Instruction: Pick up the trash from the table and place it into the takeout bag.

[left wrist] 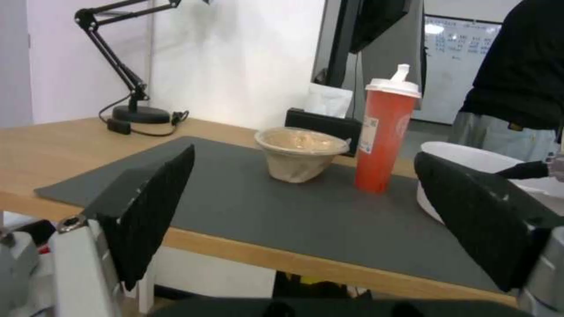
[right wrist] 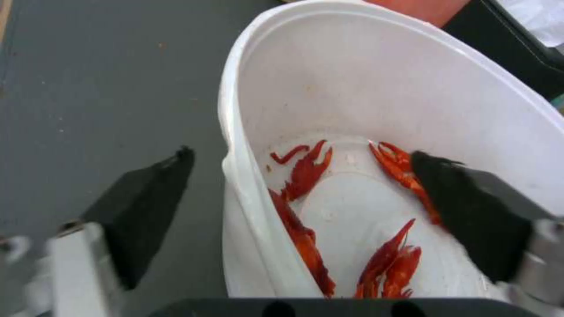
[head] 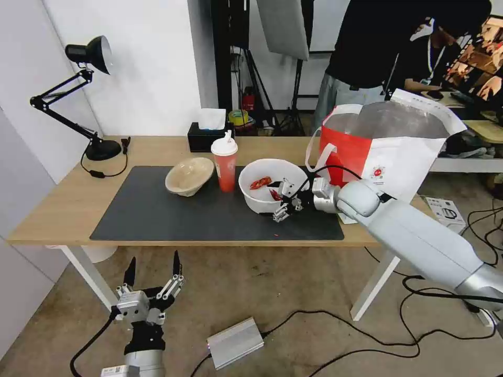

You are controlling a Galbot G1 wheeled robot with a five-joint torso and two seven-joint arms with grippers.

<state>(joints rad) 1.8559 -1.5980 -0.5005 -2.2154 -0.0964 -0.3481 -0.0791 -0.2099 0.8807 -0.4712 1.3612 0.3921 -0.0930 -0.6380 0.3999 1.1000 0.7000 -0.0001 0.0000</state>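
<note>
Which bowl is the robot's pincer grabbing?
The right pincer straddles the rim of the big white bowl holding red crayfish scraps. The beige bowl sits untouched to the left of the red cup.

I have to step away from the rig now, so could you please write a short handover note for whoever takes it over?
Right claw: open, straddling the near rim of the white bowl of crayfish scraps, one finger inside, one outside; no grip yet.
Left claw: open, parked low in front of the table.
On the mat: paper bowl, red cup, white bowl.
Takeout bag: upright at the table's right end.
Done: nothing bagged.
Left: all three pieces.
</note>
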